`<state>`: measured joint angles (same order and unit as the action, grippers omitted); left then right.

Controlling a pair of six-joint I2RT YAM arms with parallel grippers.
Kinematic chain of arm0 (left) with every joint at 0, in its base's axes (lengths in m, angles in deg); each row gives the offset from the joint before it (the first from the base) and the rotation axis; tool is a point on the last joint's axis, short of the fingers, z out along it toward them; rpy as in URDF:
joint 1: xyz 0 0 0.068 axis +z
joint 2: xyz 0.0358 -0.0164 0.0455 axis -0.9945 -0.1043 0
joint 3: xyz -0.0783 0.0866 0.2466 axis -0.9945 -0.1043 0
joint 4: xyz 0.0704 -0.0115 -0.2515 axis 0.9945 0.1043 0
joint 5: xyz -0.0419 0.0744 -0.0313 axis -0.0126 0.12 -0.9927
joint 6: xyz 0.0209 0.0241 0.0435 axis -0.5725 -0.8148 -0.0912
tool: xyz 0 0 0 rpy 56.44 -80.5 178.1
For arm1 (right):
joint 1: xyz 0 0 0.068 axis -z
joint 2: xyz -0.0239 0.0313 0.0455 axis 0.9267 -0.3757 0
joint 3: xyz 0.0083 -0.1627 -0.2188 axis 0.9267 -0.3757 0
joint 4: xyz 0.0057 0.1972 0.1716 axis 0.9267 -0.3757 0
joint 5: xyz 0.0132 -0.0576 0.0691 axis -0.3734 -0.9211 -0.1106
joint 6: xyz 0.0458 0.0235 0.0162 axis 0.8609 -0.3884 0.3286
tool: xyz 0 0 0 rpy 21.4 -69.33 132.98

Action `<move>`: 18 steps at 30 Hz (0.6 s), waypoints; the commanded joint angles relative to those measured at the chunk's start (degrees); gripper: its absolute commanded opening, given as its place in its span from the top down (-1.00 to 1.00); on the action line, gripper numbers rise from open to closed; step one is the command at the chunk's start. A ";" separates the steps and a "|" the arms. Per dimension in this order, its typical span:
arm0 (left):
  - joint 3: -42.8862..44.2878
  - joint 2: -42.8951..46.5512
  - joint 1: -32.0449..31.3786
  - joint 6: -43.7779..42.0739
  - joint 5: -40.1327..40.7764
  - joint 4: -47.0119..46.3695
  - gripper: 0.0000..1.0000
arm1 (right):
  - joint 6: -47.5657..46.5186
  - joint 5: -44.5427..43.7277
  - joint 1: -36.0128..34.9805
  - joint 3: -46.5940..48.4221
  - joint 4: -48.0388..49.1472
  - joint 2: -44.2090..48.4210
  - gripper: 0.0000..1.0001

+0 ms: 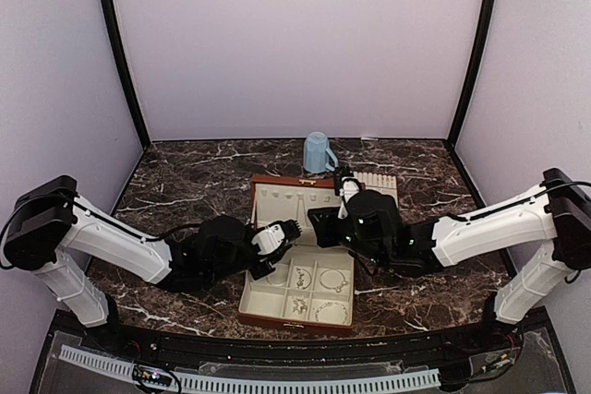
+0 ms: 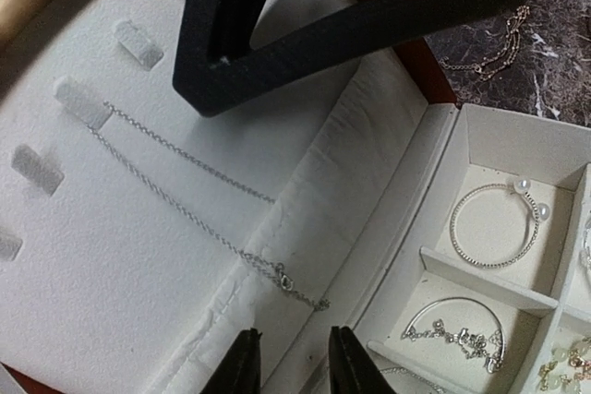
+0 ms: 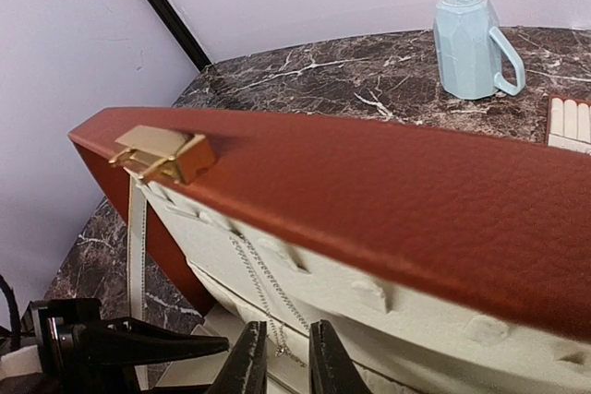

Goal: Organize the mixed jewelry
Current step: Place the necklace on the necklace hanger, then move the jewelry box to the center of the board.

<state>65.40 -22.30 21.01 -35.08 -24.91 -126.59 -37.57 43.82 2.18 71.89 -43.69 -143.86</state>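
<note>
The reddish-brown box (image 1: 251,228) lies open with its cream-lined lid (image 3: 388,200) raised. A thin silver necklace (image 2: 285,280) hangs from a hook on the lid's lining, and its clasp end rests on the padded fold. My left gripper (image 2: 294,366) is open just below that clasp and touches nothing. My right gripper (image 3: 284,368) is open at the lid's lower edge, with the necklace's (image 3: 269,280) loose end dangling in the gap between its fingers. Bracelets (image 2: 494,228) lie in the box's compartments (image 1: 332,280). Both grippers (image 1: 277,235) (image 1: 316,226) meet over the box's back half.
A blue mug (image 1: 319,152) stands upside down behind the box. The flat cream slotted tray (image 1: 377,182) lies at the back right. Another chain (image 2: 489,53) lies on the marble beside the box. A gold latch (image 3: 162,154) sticks out from the middle of the lid's top edge.
</note>
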 commanded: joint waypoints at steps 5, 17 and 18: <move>-0.06 9.23 -0.19 5.56 -3.16 6.36 0.31 | -0.37 2.63 -0.25 -0.32 -1.63 4.98 0.56; 5.00 28.04 1.46 27.70 3.58 30.38 -0.28 | 6.83 3.86 -0.51 -5.19 -18.64 19.68 0.12; 6.61 29.35 2.79 30.42 3.40 34.37 -0.33 | 8.56 3.51 -0.50 -5.46 -21.58 20.34 0.08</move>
<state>67.63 2.57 21.49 -16.10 -24.01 -106.75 -34.58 48.00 1.96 68.04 -54.99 -126.41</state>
